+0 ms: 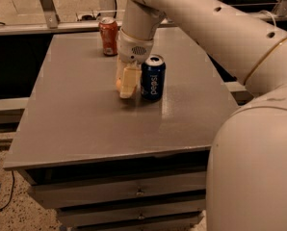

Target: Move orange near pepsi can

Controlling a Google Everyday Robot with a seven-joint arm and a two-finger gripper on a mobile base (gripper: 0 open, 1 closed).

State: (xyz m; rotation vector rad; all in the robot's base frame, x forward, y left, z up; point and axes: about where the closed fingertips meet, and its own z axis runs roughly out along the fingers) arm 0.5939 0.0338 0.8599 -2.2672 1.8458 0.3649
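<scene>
The dark blue pepsi can (153,78) stands upright near the middle of the grey table (85,124). My gripper (126,85) points straight down just left of the can, its fingertips just above the table surface. The orange (118,84) shows only as a small orange sliver between the pale fingers (130,81), which are opening around it; most of it is hidden. The gripper and orange stand within a finger's width of the can's left side.
An orange-red soda can (108,36) stands upright at the back of the table, behind and left of the gripper. My white arm (220,37) reaches in from the right, above the table's right side. Drawers (138,191) sit below the front edge.
</scene>
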